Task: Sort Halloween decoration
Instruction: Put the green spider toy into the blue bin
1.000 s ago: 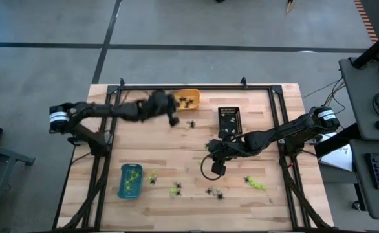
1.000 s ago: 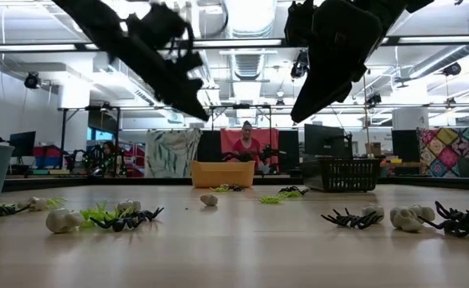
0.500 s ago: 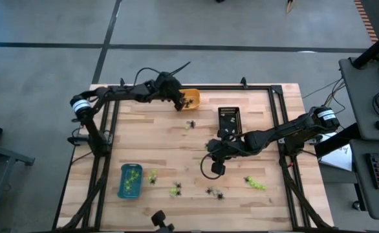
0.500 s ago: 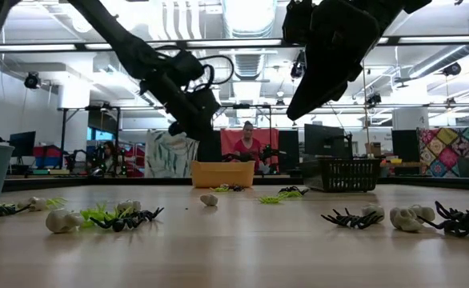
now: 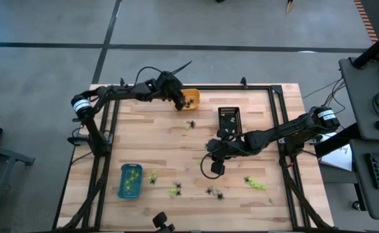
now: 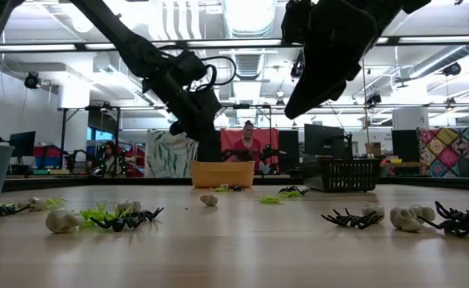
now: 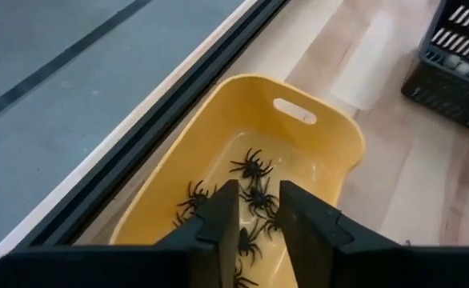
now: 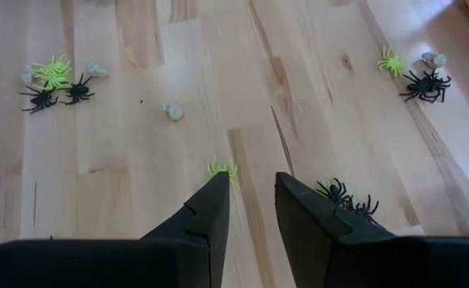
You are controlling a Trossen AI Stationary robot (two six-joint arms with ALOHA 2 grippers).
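the left gripper [image 5: 180, 103] hangs over the orange tray [image 5: 191, 98] at the far edge of the wooden table [image 5: 163, 158], left of centre; its two fingers [image 7: 222, 216] stand a narrow gap apart with nothing between them, and just beneath them in the left wrist view several black spiders [image 7: 252, 170] lie loose on the floor of that tray. the right gripper [image 5: 213, 153] hovers above the middle of the table, raised off the wood; its fingers [image 8: 210, 210] are likewise a small gap apart and hold nothing, with a single lime-green trinket [image 8: 221, 169] on the boards just beyond the tips. the rest of the halloween decoration is scattered: a black spider with a green piece [image 5: 191, 124] sits between the orange tray and the black tray [image 5: 228, 120], which stands right of the orange one and holds pale bits; a lime-green cluster [image 5: 255, 185] lies near the right side toward the near edge; black spiders [image 5: 214, 192] lie at the near edge around the centre; green and black pieces [image 5: 175, 189] and another green one [image 5: 152, 176] lie just right of the blue tray [image 5: 130, 180], which sits near-left and is filled with lime-green pieces. in the low view whitish trinkets [image 6: 62, 221] rest among green and black ones near the camera, and a person [image 6: 247, 149] sits far behind the table.
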